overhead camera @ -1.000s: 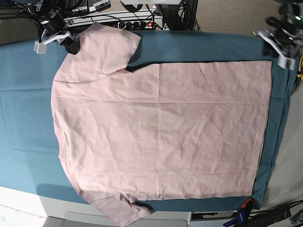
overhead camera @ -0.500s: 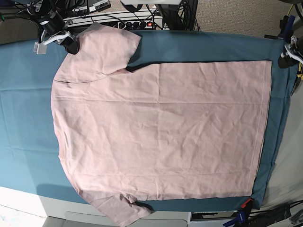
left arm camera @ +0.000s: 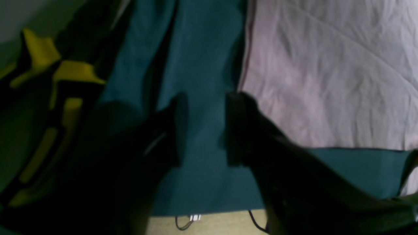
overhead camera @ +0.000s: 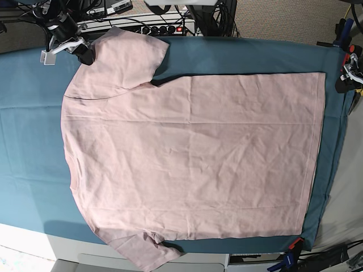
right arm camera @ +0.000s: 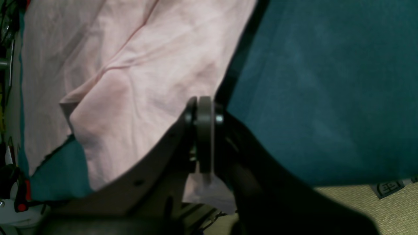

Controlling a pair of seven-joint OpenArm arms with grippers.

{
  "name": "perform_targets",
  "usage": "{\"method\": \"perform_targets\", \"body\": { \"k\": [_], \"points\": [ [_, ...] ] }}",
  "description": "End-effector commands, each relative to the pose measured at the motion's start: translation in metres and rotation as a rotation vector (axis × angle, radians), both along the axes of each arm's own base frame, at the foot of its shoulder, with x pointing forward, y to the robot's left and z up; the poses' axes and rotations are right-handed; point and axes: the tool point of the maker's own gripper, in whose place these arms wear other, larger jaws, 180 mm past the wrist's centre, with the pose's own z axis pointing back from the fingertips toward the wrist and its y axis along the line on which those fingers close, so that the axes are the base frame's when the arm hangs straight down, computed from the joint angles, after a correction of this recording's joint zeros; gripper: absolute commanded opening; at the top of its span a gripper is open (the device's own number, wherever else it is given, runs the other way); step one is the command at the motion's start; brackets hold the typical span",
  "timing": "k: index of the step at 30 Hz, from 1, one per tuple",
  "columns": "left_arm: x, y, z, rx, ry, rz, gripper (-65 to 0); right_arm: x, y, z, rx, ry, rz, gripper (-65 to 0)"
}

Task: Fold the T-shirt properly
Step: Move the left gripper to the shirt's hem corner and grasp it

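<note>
Plainly, the opening step of the fold is in hand: the T-shirt (overhead camera: 190, 161) is laid flat across the teal cloth (overhead camera: 28, 124) that covers the bench, plain side up, its hem toward the right edge of the bench in the base view and its shoulders toward the left edge, with one sleeve near the far-left corner and the other hanging over the near edge. No fold is seen in the body yet. The right fingers (right arm camera: 204, 137) are clenched at the edge of the far sleeve, and pink fabric is seen beside and just below them in the right wrist view; whether the cloth is truly pinched between them cannot be told. The left fingers (left arm camera: 204, 129) are parted, with only teal cloth seen between them, and nothing is grasped; the hem corner lies just beside one of them. The next move, it may be judged, calls for the left fingers to be brought over that far hem corner and closed on it, so that the far long edge can be lifted at both ends and carried toward the near edge. The sleeve would need tucking inward, and a slack or one-sided lift could leave the fold skewed.
</note>
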Motion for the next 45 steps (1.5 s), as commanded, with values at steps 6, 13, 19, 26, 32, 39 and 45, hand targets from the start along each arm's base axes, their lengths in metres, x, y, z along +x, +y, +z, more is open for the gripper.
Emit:
{"method": "perform_targets", "body": {
  "k": [6, 13, 19, 26, 32, 39, 45],
  "points": [
    [0.002, -0.014, -0.002, -0.037, -0.023, -0.009, -46.1, -0.007, -0.006, -0.004, -0.032, 0.042, 0.005, -65.0],
    [-0.004, -0.071, -0.036, -0.111, 0.049, -0.115, -46.1, -0.007, -0.006, -0.004, -0.033, 0.043, 0.005, -65.0],
    [-0.006, -0.085, -0.041, -0.123, 0.061, -0.161, -46.1, -0.007, -0.006, -0.003, -0.033, 0.040, 0.004, -65.0],
    [-0.006, -0.083, -0.041, -0.106, 0.060, -0.170, -46.1, -0.004, -0.009, -0.001, -0.040, 0.019, -0.010, -65.0],
    [-0.007, -0.076, -0.042, -0.063, 0.065, -0.185, -46.1, -0.004, -0.009, -0.001, -0.040, 0.019, -0.010, -65.0],
    [-0.006, -0.069, -0.044, -0.015, 0.048, -0.175, -46.1, -0.004, -0.009, -0.001, -0.040, 0.019, -0.010, -65.0],
    [-0.010, -0.070, -0.046, 0.013, 0.046, -0.217, -46.1, -0.004, -0.008, -0.001, -0.039, 0.018, -0.010, -65.0]
  ]
}}
